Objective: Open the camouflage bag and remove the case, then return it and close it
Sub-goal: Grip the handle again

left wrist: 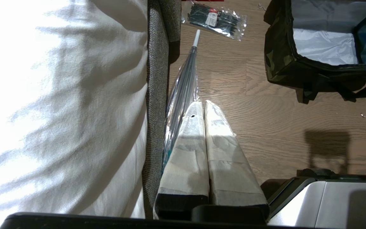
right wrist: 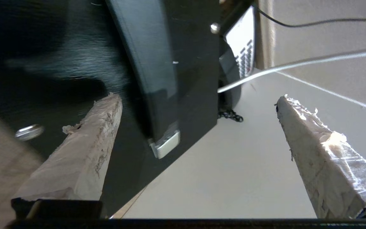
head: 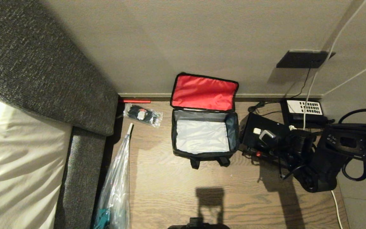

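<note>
Lid flipped up, the camouflage bag (head: 204, 133) stands open on the floor (head: 176, 190); right gripper (right wrist: 199, 127) fingers spread, left gripper (left wrist: 203, 108) fingers pressed together.

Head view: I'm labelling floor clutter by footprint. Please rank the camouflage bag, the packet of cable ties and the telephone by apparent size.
1. camouflage bag, clearly largest, lid open.
2 and 3. telephone and packet of cable ties look alike, and cables partly cover the telephone, so I won't rank them.

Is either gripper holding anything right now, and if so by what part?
Nothing is held. The right gripper is open beside the black case; the left gripper is shut on nothing.
</note>
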Available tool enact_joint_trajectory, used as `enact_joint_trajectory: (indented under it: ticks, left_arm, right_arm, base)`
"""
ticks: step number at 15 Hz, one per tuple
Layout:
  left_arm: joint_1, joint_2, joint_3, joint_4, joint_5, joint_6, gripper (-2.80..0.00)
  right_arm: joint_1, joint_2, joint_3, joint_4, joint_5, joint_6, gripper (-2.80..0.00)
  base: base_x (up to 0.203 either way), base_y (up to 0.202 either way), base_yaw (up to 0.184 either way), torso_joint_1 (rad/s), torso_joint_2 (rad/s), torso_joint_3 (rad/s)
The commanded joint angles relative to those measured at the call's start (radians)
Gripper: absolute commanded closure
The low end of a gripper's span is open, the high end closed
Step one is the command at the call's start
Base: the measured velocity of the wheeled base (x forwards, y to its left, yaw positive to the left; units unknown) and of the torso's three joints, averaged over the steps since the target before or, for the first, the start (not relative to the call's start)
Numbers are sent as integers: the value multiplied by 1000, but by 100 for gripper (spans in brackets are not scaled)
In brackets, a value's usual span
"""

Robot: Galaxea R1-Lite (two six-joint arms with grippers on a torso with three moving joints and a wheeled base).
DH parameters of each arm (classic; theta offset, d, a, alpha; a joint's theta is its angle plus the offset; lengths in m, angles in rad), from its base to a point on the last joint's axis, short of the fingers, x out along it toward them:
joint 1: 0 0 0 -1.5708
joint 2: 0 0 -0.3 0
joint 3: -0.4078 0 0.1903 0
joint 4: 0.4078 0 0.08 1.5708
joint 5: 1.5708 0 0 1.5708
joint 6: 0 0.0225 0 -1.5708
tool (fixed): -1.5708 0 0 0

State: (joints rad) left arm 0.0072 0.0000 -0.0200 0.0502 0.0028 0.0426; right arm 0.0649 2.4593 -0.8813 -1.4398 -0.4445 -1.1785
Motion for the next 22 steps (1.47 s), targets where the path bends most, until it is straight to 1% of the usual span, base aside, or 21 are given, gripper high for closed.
enact_joint_trajectory:
  ticks: [1,6,9,10,12,15,17,22]
  left_arm:
    - [0,0,0,0,0,0,0]
    - [0,0,0,0,0,0,0]
    - [0,0,0,0,0,0,0]
    - [0,0,0,2,0,0,0]
    - [2,0,0,0,0,0,0]
    - [0,0,0,0,0,0,0]
    - [0,0,0,0,0,0,0]
    - [0,0,0,0,1,0,0]
  right_arm:
    - [-12,29,-28,-8,-2,-12,-280]
    - [-26,60,-100,-8,3,-16,-280]
    - [-37,70,-143,-7,39,-13,-280]
    - [-41,74,-144,-11,53,-14,-280]
    - [-43,107,-158,-60,81,-17,-280]
    - [-42,119,-163,-80,87,-24,-280]
    - [-42,124,-156,-85,105,-16,-280]
    - [-42,149,-177,-90,106,-22,-280]
  base:
    - [0,0,0,0,0,0]
    - [0,0,0,0,0,0]
    - [0,0,0,0,0,0]
    - [0,0,0,0,0,0]
    - [0,0,0,0,0,0]
    - [0,0,0,0,0,0]
    - [0,0,0,0,0,0]
    - [0,0,0,0,0,0]
